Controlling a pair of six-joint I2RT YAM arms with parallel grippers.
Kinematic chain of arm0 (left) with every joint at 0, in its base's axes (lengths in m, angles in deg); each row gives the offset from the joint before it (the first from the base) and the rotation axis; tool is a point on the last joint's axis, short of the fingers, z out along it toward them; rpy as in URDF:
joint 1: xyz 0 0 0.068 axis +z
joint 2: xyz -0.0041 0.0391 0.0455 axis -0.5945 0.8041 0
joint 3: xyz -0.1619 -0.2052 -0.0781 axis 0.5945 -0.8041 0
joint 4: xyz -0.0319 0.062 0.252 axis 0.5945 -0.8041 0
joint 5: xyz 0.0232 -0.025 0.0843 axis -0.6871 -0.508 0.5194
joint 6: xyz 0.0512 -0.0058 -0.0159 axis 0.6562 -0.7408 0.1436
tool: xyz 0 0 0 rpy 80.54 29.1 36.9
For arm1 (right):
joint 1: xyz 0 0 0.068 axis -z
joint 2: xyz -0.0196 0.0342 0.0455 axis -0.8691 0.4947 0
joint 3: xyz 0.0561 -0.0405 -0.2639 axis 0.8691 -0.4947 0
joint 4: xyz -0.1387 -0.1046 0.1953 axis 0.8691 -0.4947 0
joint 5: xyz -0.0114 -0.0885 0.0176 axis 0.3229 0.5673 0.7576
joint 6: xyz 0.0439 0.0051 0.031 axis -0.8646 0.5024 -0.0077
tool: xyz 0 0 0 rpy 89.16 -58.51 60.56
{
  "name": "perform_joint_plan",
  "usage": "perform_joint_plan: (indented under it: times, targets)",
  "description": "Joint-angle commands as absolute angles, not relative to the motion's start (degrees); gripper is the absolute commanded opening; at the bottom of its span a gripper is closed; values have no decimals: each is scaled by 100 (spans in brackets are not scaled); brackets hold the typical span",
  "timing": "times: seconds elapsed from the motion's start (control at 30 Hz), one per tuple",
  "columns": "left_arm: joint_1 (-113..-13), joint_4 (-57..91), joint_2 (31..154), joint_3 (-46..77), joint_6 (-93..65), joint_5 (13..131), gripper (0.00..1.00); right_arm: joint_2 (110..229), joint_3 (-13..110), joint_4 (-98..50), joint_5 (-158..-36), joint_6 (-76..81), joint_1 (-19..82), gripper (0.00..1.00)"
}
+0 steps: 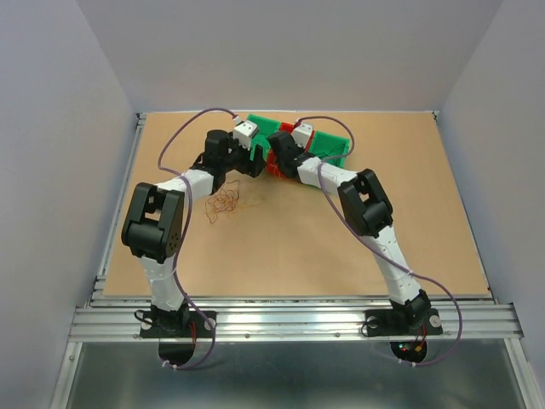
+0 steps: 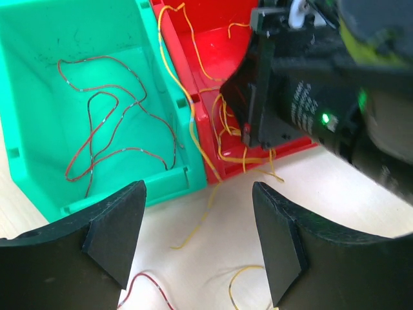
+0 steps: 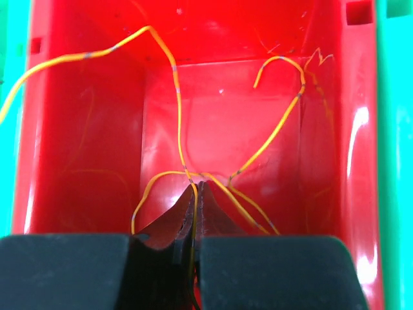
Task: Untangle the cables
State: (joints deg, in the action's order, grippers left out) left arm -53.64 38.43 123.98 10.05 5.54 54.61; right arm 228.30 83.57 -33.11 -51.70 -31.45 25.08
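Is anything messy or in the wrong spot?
Yes. A yellow wire trails out of the red bin and onto the table instead of lying inside it. A tangled clump of wires also sits loose on the table.

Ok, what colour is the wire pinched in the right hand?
The wire in the right hand is yellow; the right wrist view shows it best.

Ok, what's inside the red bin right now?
In the red bin: yellow cables, one pinched in the shut right gripper. Its fingers cover the near floor.
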Motion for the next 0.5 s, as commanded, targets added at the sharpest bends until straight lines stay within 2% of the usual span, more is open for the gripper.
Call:
perform_joint_plan:
  times: [0.0,0.2,0.33,0.4,0.47]
  targets:
    - [-5221,4398,11697,679,402,5396,78,23102,8846,-3229,-5100,-3003,2651,1]
    - [-5151,4733,11178,292,358,5405,78,23051,8821,-3203,-5443,-2678,2669,3]
    - [-5150,4812,11037,187,401,5466,78,22559,8207,-2843,-5584,-2476,2651,6]
    - [-5151,4839,10975,143,410,5484,78,22128,7627,-2431,-5584,-2195,2607,22]
    - [-5151,4865,10931,99,436,5475,78,21716,7275,-2114,-5593,-2063,2572,30]
